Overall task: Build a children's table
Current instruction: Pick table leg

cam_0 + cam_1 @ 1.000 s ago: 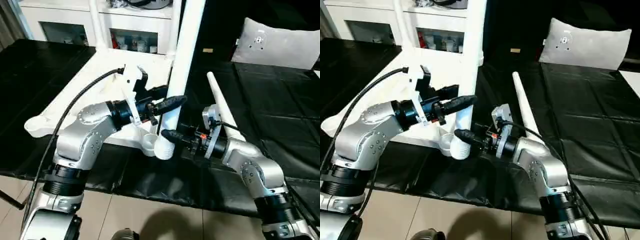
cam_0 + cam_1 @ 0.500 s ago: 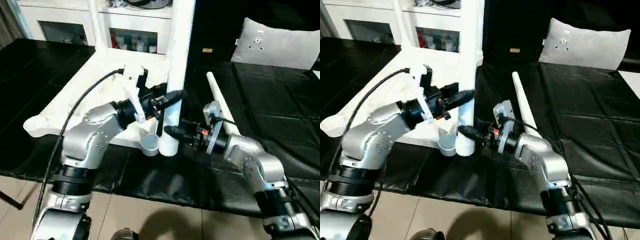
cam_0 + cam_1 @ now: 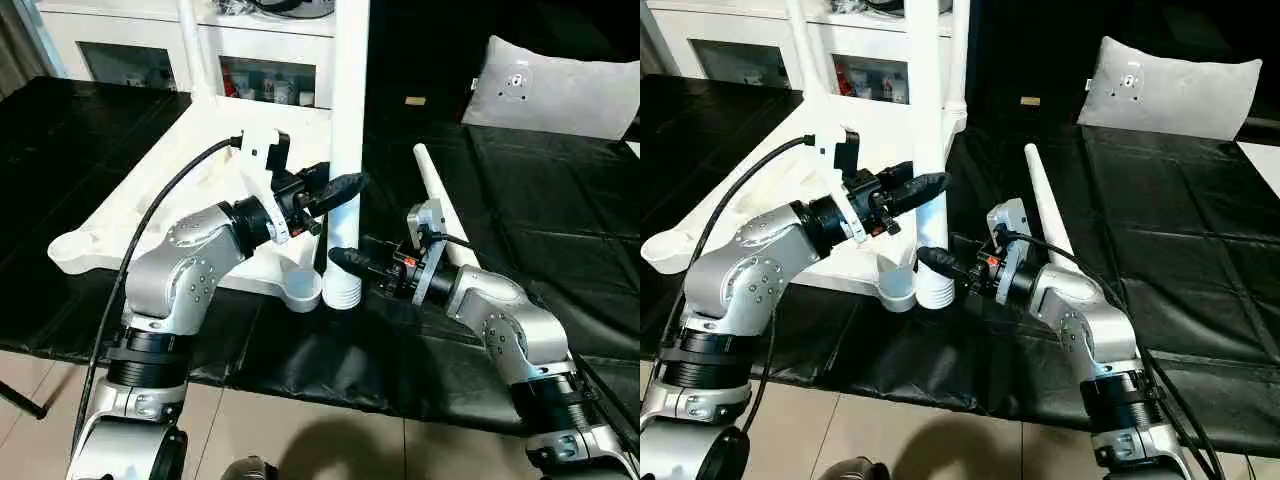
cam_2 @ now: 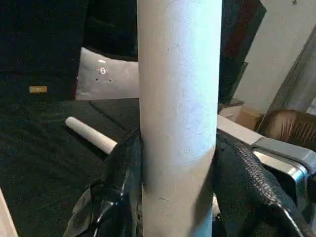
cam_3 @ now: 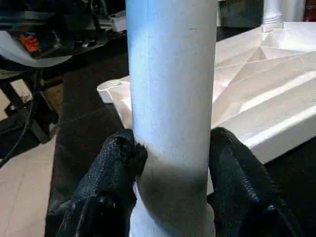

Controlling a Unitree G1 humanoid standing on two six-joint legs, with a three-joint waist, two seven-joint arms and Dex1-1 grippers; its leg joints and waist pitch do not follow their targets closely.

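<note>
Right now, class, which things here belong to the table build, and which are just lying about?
Belongs to the job:
tabletop
held leg
spare leg
fitted legs

Lying about:
grey cushion
cabinet

Both arms are silver metal built of rounded, barrel-like segments, with small dark screw holes ringing the elbow joints and black ribbed collars between the sections near the shoulders. The left forearm [image 3: 195,262] ends in a black wrist ring and a white angular bracket [image 3: 262,165] with a small black box mounted on it. A thick black cable [image 3: 150,225] arcs from that bracket down along the arm. The right forearm [image 3: 495,315] carries a round grey disc and a small white housing [image 3: 422,222] at the wrist, with thin black wires and a spot of red-orange beside it. The fingers [image 5: 106,182] are black, tapered and rounded, with a finely pebbled, rubbery surface [image 4: 247,182].
</note>
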